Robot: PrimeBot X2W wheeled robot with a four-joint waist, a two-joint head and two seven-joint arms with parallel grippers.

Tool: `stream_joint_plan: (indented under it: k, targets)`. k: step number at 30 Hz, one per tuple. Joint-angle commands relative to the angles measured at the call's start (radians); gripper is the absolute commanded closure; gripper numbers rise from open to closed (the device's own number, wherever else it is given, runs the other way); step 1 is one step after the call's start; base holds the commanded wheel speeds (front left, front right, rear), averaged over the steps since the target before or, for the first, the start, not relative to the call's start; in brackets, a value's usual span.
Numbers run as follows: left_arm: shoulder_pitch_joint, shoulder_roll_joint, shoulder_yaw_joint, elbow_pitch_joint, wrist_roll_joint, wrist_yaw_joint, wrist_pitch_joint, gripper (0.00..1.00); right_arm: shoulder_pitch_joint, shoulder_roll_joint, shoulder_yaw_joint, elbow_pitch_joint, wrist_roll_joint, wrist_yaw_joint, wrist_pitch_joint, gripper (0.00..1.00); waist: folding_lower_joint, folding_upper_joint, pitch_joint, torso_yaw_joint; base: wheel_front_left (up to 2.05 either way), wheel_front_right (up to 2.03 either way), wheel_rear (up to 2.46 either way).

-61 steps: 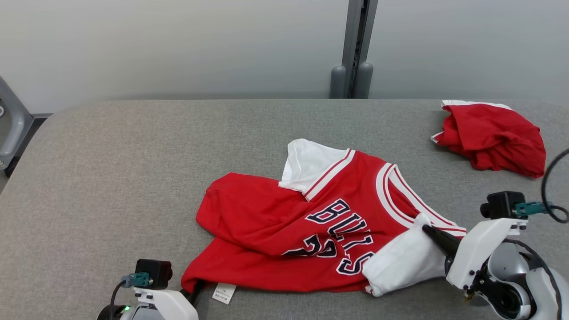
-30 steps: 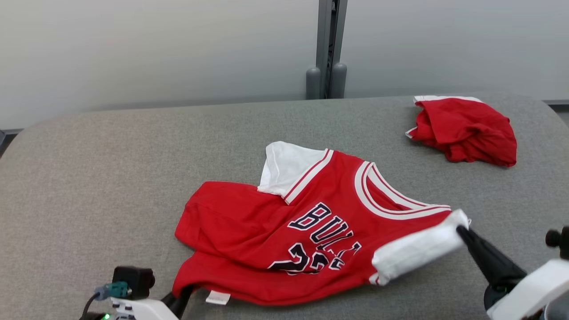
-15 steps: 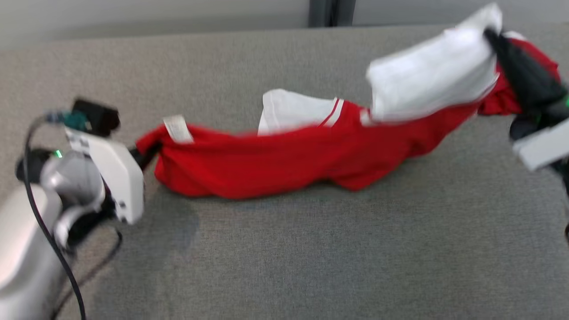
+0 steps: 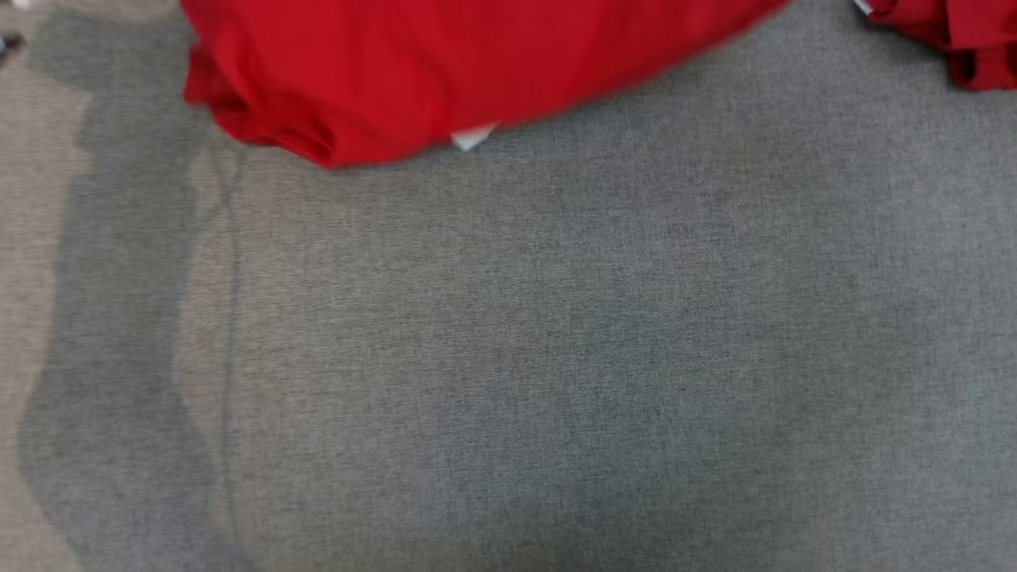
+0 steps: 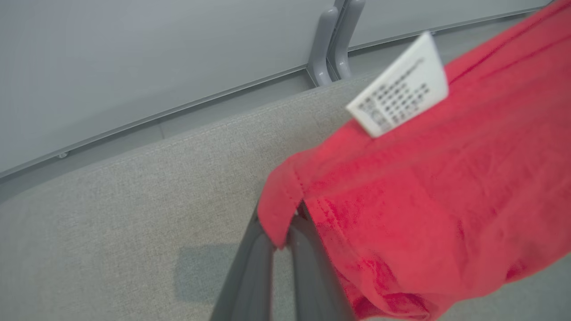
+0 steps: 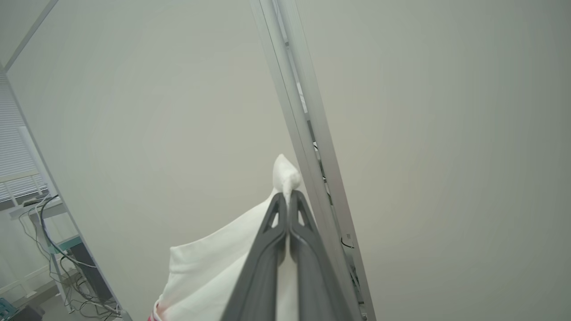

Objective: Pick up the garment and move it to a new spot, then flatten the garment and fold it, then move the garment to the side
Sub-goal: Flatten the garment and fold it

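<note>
Currently the garment (image 4: 445, 63), red and blurred, spans the top of the head view above the grey padded table (image 4: 556, 357); cannot tell whether its lower edge touches the surface. Jaws of the left gripper (image 5: 283, 220) are pressed together, pinching a red hem corner. A white care label (image 5: 399, 104) sticks up nearby. Jaws of the right gripper (image 6: 289, 196) are pressed together on the tip of the white sleeve (image 6: 209, 267), with a pale wall behind. A second red cloth (image 4: 961, 40) lies bunched at the far right.
</note>
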Motion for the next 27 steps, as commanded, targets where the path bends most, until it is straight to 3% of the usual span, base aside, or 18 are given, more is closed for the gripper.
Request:
stream_joint_plan:
  k: [1, 6, 10, 15, 17, 21, 27]
  targets:
    - [-0.054, 0.000, 0.002, 0.028, 0.021, -0.001, -0.026, 1.00, -0.061, -0.005, -0.001, 0.040, 0.005, 0.000, -0.042, 1.00, 0.0000, 0.0000, 0.040, -0.027, 0.00, 0.00, 0.00]
    - [-0.198, -0.023, -0.007, 0.101, 0.072, 0.000, -0.116, 1.00, -0.221, -0.005, 0.030, 0.145, 0.012, 0.000, -0.147, 1.00, 0.0000, 0.0000, 0.064, -0.040, 0.00, 0.00, 0.00]
    - [-0.331, -0.051, -0.015, 0.152, 0.121, -0.002, -0.257, 1.00, -0.345, -0.015, 0.069, 0.206, -0.001, 0.000, -0.284, 1.00, 0.0000, 0.0000, 0.080, -0.048, 0.00, 0.00, 0.00]
    - [-0.416, -0.099, -0.065, 0.214, 0.126, -0.003, -0.433, 1.00, -0.375, -0.007, 0.121, 0.220, 0.038, 0.000, -0.347, 1.00, 0.0000, 0.0000, 0.083, -0.047, 0.00, 0.00, 0.00]
    - [-0.419, -0.093, -0.101, 0.233, 0.114, -0.004, -0.469, 1.00, -0.338, -0.020, 0.175, 0.214, 0.046, 0.000, -0.349, 1.00, 0.0000, 0.0000, 0.080, -0.044, 0.00, 0.00, 0.00]
    - [-0.371, -0.077, -0.201, 0.261, 0.050, -0.004, -0.436, 1.00, -0.260, -0.048, 0.265, 0.199, 0.095, 0.000, -0.353, 1.00, 0.0000, 0.0000, 0.065, -0.037, 0.00, 0.00, 0.00]
    - [-0.273, 0.006, -0.328, 0.274, -0.055, -0.004, -0.303, 1.00, -0.132, -0.095, 0.394, 0.177, 0.189, 0.000, -0.350, 1.00, 0.0000, 0.0000, 0.019, -0.025, 0.00, 0.00, 0.00]
